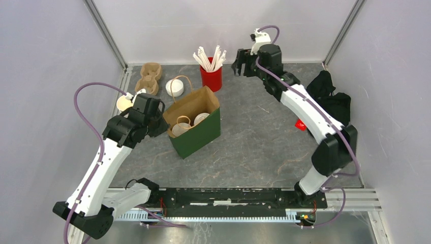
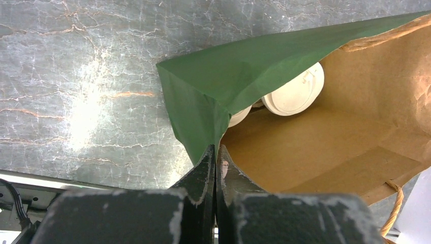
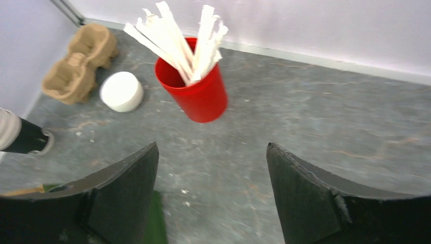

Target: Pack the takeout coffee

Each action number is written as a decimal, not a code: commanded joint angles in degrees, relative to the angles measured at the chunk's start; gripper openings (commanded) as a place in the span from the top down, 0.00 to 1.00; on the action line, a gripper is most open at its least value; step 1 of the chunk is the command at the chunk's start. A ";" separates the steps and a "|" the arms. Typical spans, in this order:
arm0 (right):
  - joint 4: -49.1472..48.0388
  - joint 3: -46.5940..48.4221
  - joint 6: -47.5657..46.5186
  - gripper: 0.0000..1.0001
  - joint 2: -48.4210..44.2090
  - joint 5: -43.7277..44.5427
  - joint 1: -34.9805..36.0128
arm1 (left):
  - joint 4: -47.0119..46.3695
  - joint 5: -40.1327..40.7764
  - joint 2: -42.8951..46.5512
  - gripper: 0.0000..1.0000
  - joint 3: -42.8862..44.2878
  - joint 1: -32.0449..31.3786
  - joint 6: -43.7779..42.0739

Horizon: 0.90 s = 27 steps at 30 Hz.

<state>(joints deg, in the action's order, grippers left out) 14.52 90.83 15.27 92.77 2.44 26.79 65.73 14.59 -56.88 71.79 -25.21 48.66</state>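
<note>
From above, we see the paper bag (image 1: 201,133), green outside and brown inside, standing open at the centre left of the frame. The two coffee cups (image 1: 180,127) sit inside it side by side, their white lids facing up. The left gripper (image 1: 163,118) is at the bag's left rim. The right gripper (image 1: 243,68) hangs at the upper middle, just right of the red cup (image 1: 211,79) full of white sticks (image 1: 209,57). A stack of white lids (image 1: 175,88) and cardboard carriers (image 1: 149,76) lie at the upper left, and a black cloth (image 1: 333,96) is at the right.

In the left wrist view, the left gripper (image 2: 216,152) is clenched on the green edge of the paper bag (image 2: 239,71), its jaws pressed together with the paper between them. We see the lids of the coffee cups (image 2: 295,94) deep in the bag, at the upper right.

In the right wrist view, the right gripper (image 3: 211,152) is spread wide and grasps nothing, with only grey floor between its fingers (image 3: 127,188). The red cup (image 3: 201,94) stands ahead at the upper centre, apart from the fingers, and the white lids (image 3: 122,91) and carriers (image 3: 79,63) are at the upper left.
</note>
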 commanded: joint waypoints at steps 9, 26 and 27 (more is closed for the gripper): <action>-25.54 2.38 19.20 0.47 17.58 -11.15 -0.47 | 0.35 0.83 1.26 0.98 1.83 0.08 1.96; -25.24 10.80 18.48 0.54 28.28 -7.66 -0.46 | -2.27 -3.20 -1.34 0.98 2.37 0.07 1.18; -25.09 11.31 18.33 0.55 28.77 -7.39 -0.53 | -2.34 -3.18 -1.43 0.98 2.32 0.08 1.17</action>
<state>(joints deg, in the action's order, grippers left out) -8.12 98.48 33.19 119.31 -5.98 26.50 65.36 12.25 -57.98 72.27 -25.21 49.17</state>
